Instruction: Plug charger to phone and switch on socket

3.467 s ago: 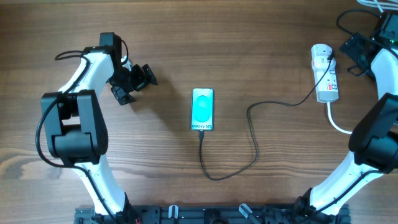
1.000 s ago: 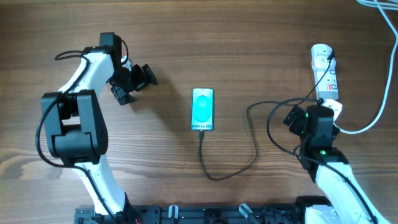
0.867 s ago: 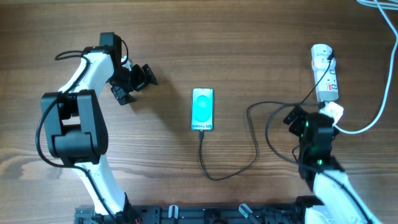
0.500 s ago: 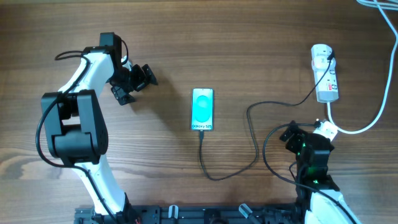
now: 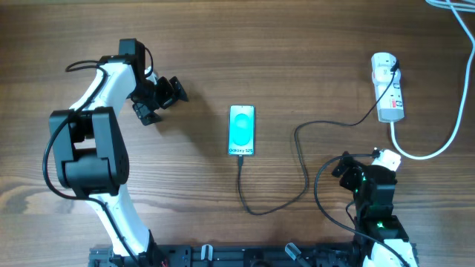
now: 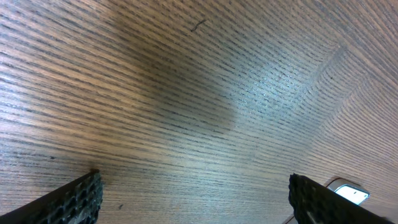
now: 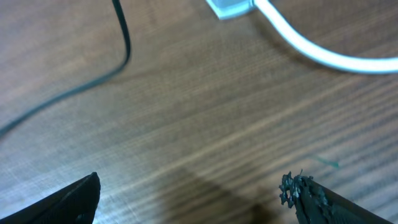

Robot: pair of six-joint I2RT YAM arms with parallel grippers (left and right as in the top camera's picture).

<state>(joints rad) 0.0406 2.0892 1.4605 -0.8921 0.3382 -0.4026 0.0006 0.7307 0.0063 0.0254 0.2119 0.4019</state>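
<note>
Wooden table point(image 5: 223, 44) holds one phone point(image 5: 242, 130), one charger point(image 5: 334, 124), one socket point(image 5: 389, 93).

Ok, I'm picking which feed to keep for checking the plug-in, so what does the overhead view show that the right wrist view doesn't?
Only overhead: the phone with its screen lit, the charger reaching the phone's lower end, and the whole socket with a black plug in it.
Only right wrist: a close look between the right claw fingers, which are wide apart with nothing but bare wood between them.
Both: a stretch of the charger, the white cable and the wooden table.
</note>
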